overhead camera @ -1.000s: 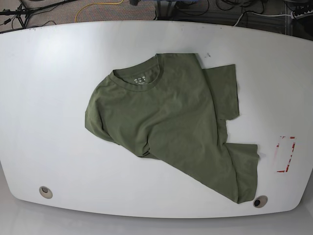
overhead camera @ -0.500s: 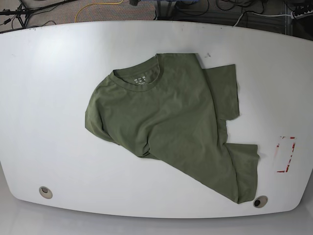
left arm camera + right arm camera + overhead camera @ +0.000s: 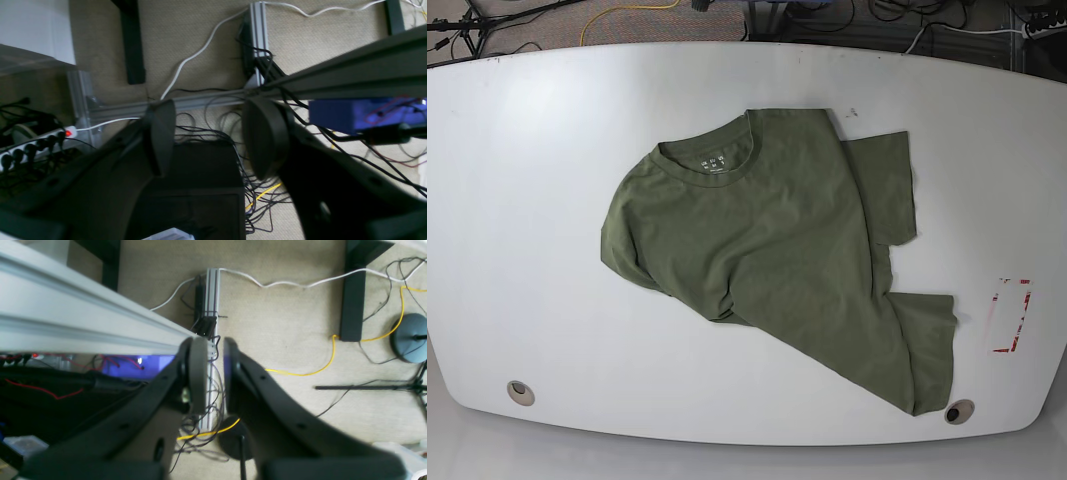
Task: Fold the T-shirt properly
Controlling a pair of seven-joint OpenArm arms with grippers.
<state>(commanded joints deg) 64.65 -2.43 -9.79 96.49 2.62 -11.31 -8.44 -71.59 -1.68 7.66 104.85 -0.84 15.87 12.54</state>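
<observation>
The olive-green T-shirt [image 3: 777, 240] lies crumpled on the white table [image 3: 527, 200] in the base view. Its collar [image 3: 707, 165] points to the far side, one sleeve sticks out at the right, and the hem trails toward the front right. Neither arm shows in the base view. My left gripper [image 3: 210, 136] is open and empty, looking down at the floor and cables. My right gripper [image 3: 213, 366] is empty over the floor, its jaws nearly together with only a narrow gap. The shirt shows in neither wrist view.
A red-marked rectangle [image 3: 1010, 315] is taped on the table at the right. Two round cable holes sit near the front edge, one at the left [image 3: 520, 392] and one at the right [image 3: 959, 411] by the shirt's hem. Cables and metal frame rails lie below.
</observation>
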